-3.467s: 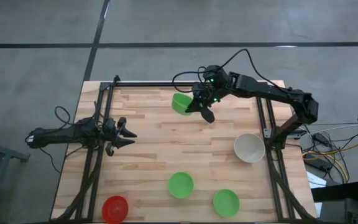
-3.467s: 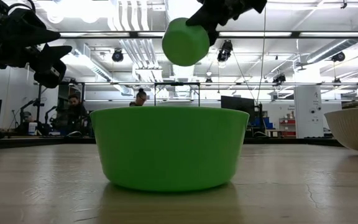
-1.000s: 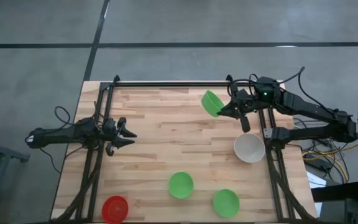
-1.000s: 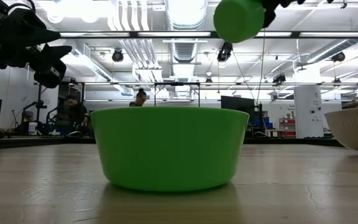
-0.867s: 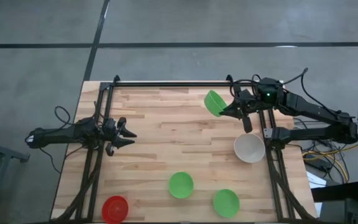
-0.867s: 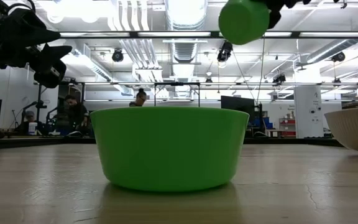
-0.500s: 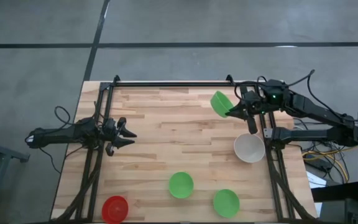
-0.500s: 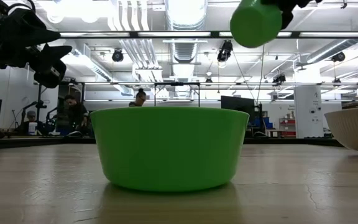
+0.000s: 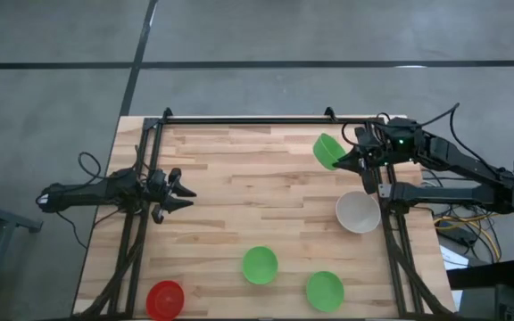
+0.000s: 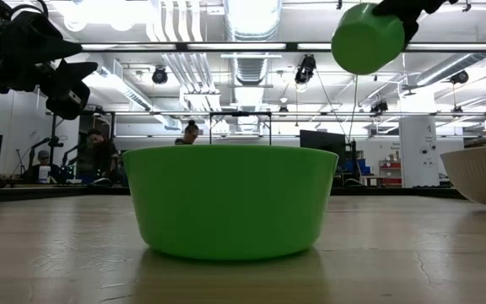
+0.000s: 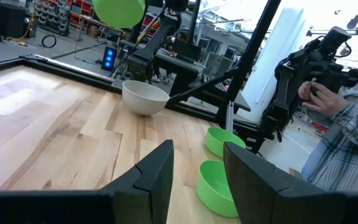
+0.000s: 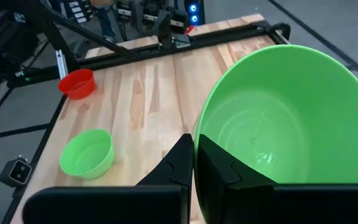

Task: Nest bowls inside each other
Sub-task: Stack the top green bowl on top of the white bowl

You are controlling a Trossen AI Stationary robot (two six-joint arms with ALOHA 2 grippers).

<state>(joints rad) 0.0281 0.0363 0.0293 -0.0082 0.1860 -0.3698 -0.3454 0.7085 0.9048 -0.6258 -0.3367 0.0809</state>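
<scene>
Wooden tabletop (image 9: pixel 239 178): right end effector (image 9: pixel 344 161), pinching green bowl (image 9: pixel 327 150) by its rim, is hanging aloft near white-grey bowl (image 9: pixel 358 212).

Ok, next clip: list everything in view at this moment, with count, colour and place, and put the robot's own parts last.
Held bowl: one, bright green, lifted above the table's far right, pinched at its rim, tilted.
Green bowls on the table: two, near edge, one centre, one to its right.
Red bowl: one, near left corner.
White bowl: one, pale white-grey, right side, empty.
Table: one, light wood, with dark frame rails.
Person: one, plaid sleeve, beyond the table in the left wrist view.
Right gripper: shut on the held bowl's rim.
Left gripper: open, empty, waiting at the left side.
</scene>
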